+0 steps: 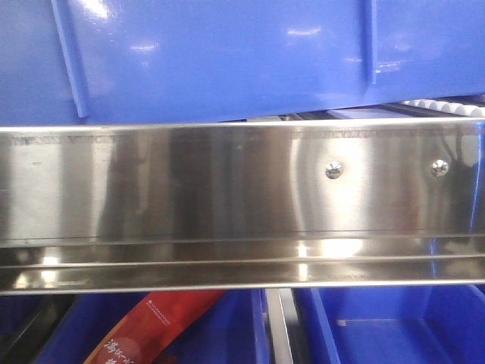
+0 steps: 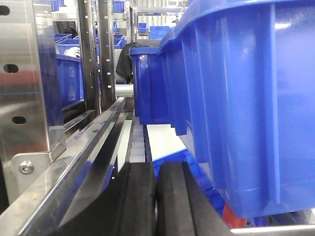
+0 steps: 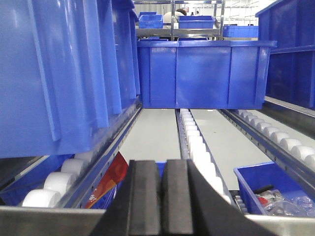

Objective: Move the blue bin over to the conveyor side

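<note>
- Steel rack (image 1: 227,182) with white rollers (image 3: 54,184): across the whole front view, lanes leading away from the robot.
- Blue bin (image 1: 227,53): up on that rack, straight ahead, side walls seemingly running away along the lanes. Roller conveyor lanes in both wrist views.
- Lies between the arms: right of the left claw (image 2: 156,196), left of the right claw (image 3: 161,196), neither plainly nearer.
- Second blue crate (image 3: 204,73): farther down the next lane, apart from the bin.
- Both claws: black fingers pressed together, pinching nothing, low beside the bin, no contact visible.
- Probably calls for opening and closing in from both flanks.
- Red packet (image 1: 163,326): in a lower crate beneath the rack.
</note>
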